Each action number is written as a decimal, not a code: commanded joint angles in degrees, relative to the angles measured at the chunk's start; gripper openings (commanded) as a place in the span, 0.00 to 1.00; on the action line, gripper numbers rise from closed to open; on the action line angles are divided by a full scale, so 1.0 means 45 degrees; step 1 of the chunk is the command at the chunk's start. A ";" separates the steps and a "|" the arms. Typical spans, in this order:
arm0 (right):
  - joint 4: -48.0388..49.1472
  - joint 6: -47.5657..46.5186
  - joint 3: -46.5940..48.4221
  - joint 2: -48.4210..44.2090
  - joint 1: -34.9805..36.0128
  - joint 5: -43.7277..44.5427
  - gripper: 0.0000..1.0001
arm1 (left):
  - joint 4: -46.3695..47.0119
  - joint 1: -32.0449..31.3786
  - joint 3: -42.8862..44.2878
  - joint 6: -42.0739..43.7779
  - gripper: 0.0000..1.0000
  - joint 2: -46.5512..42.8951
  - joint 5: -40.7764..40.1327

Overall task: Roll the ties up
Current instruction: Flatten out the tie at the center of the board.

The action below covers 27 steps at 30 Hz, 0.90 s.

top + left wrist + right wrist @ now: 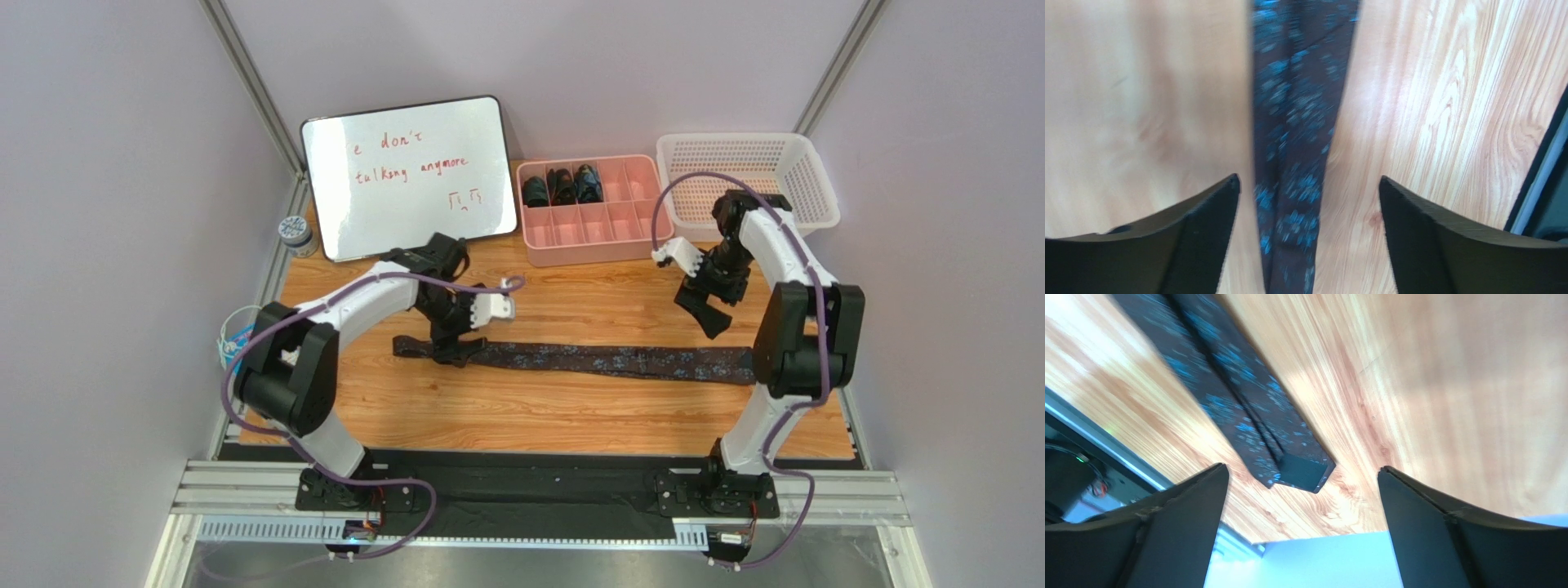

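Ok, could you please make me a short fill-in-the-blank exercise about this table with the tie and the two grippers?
1. The pink tray holds ______ rolled ties.
2. In the top view, the white basket stands to the ______ of that tray.
3. The left gripper and the right gripper are both ______, and neither holds the long tie.
4. The writing on the whiteboard is ______ in colour.
Missing words: three; right; open; red.

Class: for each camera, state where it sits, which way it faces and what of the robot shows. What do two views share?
Top external: above, behind the robot, facing down on the table; left arm, right arm show.
Left wrist: faces down past the open left gripper.
Right wrist: faces down past the open right gripper.
Wrist views share the tie.
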 commanded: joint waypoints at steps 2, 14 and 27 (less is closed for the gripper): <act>0.0795 0.2067 -0.1330 -0.3163 0.2444 -0.2782 1.00 | -0.0223 0.1974 0.0574 -0.2147 0.99 -0.2329 0.2335; 0.5836 0.5923 -0.1686 -0.1122 1.0552 -0.1554 1.00 | -0.1239 0.5783 -0.0266 -0.2792 1.00 -0.5591 0.2862; 0.6368 0.5534 -0.0688 0.1344 1.1550 -0.1122 0.81 | 0.0984 0.7210 -0.2136 -0.6522 0.99 -1.0531 0.4075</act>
